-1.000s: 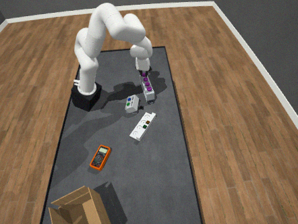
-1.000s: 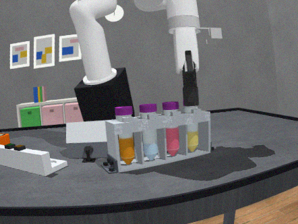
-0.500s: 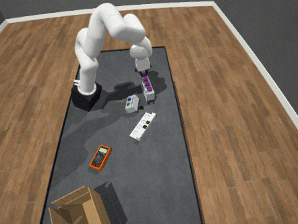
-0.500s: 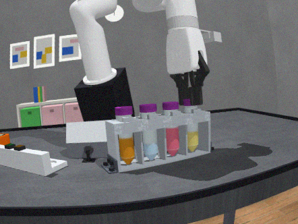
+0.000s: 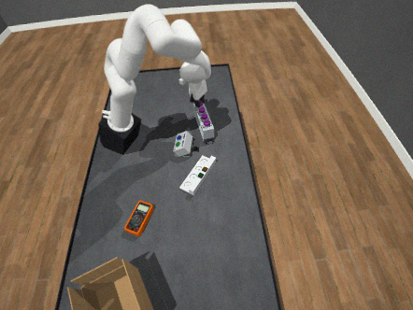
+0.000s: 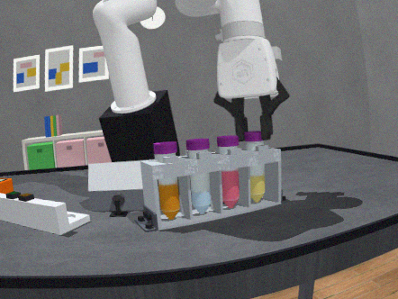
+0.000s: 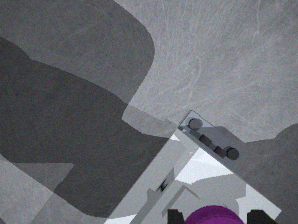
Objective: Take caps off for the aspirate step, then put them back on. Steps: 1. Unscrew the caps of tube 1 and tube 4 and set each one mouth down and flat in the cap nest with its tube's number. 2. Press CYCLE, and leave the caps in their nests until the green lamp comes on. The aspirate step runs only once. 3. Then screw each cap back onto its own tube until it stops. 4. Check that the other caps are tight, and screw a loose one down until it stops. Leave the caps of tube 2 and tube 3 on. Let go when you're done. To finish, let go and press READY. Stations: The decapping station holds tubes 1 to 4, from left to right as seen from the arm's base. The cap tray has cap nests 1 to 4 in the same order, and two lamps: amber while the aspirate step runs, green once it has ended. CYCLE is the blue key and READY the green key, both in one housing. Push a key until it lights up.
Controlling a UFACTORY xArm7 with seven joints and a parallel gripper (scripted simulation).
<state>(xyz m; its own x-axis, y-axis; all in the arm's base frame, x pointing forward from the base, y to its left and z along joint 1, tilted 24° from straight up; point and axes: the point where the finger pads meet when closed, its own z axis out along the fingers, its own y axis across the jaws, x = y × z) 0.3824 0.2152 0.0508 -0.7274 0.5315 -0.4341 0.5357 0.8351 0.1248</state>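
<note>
The decapping station (image 5: 205, 120) is a white rack (image 6: 212, 185) holding four tubes with purple caps. Their fills are orange, pale blue, pink and yellow. My gripper (image 6: 253, 132) stands upright over the yellow tube at the rack's far end from the cap tray. It is open around that tube's purple cap (image 6: 253, 136), which still sits on the tube. The wrist view shows the cap (image 7: 215, 216) between the two dark fingertips at the bottom edge. The cap tray (image 5: 198, 175) lies in front with empty nests and dark lamps. The key housing (image 5: 182, 143) has a blue and a green key, both unlit.
An orange multimeter (image 5: 139, 218) lies further down the mat. An open cardboard box (image 5: 109, 285) stands at the mat's near corner. The arm's black base (image 5: 119, 133) stands left of the rack.
</note>
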